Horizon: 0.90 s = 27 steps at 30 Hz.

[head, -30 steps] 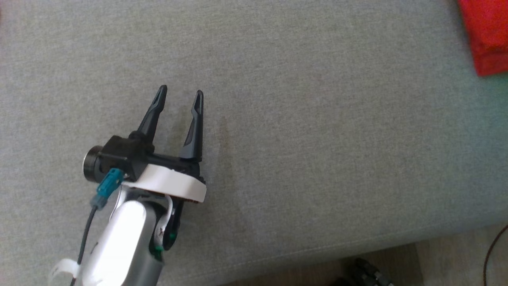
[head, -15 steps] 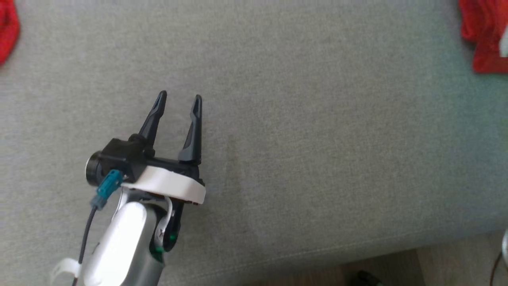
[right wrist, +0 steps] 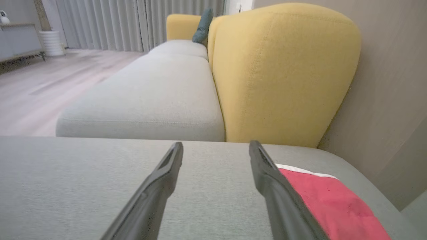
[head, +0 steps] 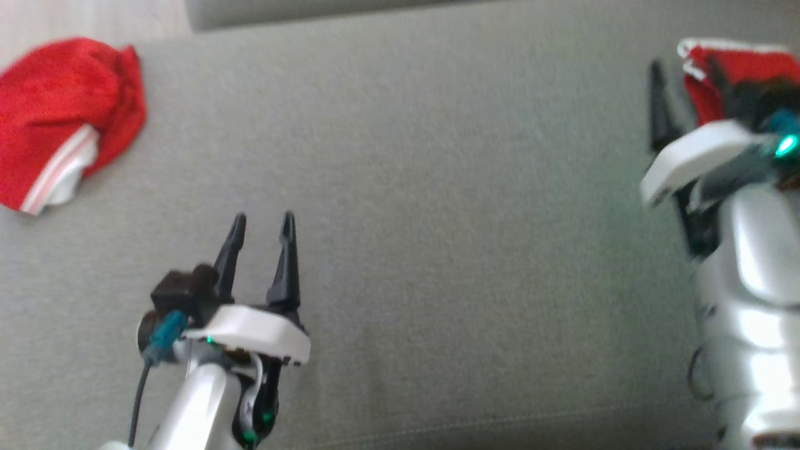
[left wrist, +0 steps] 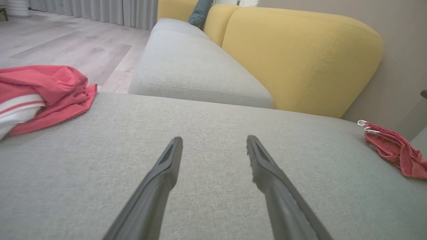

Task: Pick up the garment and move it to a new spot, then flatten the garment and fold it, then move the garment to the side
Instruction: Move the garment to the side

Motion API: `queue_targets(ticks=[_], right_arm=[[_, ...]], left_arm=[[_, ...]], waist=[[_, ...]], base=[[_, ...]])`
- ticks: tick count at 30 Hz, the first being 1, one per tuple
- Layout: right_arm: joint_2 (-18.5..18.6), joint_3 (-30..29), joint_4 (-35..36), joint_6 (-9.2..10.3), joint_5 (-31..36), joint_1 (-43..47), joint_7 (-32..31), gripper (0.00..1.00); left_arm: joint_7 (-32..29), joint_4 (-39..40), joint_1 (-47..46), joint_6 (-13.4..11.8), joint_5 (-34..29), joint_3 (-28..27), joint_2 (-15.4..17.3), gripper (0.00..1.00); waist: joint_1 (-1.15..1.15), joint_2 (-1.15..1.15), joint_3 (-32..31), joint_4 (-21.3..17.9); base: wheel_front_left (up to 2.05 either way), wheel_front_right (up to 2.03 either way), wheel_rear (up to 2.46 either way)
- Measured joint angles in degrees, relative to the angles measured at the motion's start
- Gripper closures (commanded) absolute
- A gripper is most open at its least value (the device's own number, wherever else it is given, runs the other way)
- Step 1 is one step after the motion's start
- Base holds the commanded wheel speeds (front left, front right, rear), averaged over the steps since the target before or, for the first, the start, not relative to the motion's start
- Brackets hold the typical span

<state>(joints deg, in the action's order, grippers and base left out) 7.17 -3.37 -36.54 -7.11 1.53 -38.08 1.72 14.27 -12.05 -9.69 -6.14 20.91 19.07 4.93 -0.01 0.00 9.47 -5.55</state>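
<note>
Right wrist view has the right fingers (right wrist: 160, 186) spread apart and empty above the grey sofa seat (right wrist: 83, 186). The folded red garment (right wrist: 320, 196) lies flat just to their right, its edge hidden behind the nearer finger. The left fingers (left wrist: 158, 186) also stand apart, holding nothing, and a crumpled red garment (left wrist: 50, 86) lies well off to their left.

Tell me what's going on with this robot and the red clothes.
A two-armed robot is working on a grey sofa cushion. Both tools stand open and hold nothing: the left tool hovers over bare cushion, the right tool sits beside a folded red garment at the cushion's right end. A crumpled red garment lies at the far left corner.
</note>
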Motion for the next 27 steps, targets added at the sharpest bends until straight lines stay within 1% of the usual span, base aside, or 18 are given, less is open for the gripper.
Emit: queue_targets(ticks=[5,9,11,13,16,27], right_arm=[[-2.7,1.7,5.5,0.0,-2.3,9.0,1.8,0.0],[-3.5,3.2,10.6,0.0,-4.0,16.7,2.4,0.0],[-3.6,4.8,13.4,0.0,-6.3,20.2,2.9,0.0],[-3.7,6.4,16.1,0.0,-8.4,23.5,3.2,0.0],[-4.3,6.6,19.5,0.0,-9.5,28.2,4.0,0.0],[-4.4,6.5,24.8,0.0,-10.1,37.5,5.4,0.0]], left_arm=[[0.0,-1.4,3.5,-0.4,0.6,-1.6,-0.3,0.0],[0.0,-1.4,6.6,-0.4,0.6,-2.9,-0.6,0.0],[0.0,-1.3,7.8,-0.4,0.5,-3.1,-0.7,0.0],[0.0,-1.1,8.6,-0.4,0.4,-3.2,-1.0,0.0],[0.0,-1.0,9.0,-0.4,-0.3,-3.4,-1.3,0.0],[0.0,-0.7,10.3,-0.4,-1.2,-4.2,-1.6,0.0]], waist=[[0.0,0.0,-5.1,1.8],[0.0,0.0,-8.3,3.2],[0.0,0.0,-9.4,3.9],[0.0,0.0,-10.2,4.6],[0.0,0.0,-10.8,5.4],[0.0,0.0,-11.4,7.1]], base=[[0.0,0.0,0.0],[0.0,0.0,0.0],[0.0,0.0,0.0],[0.0,0.0,0.0],[0.0,0.0,0.0],[0.0,0.0,0.0]])
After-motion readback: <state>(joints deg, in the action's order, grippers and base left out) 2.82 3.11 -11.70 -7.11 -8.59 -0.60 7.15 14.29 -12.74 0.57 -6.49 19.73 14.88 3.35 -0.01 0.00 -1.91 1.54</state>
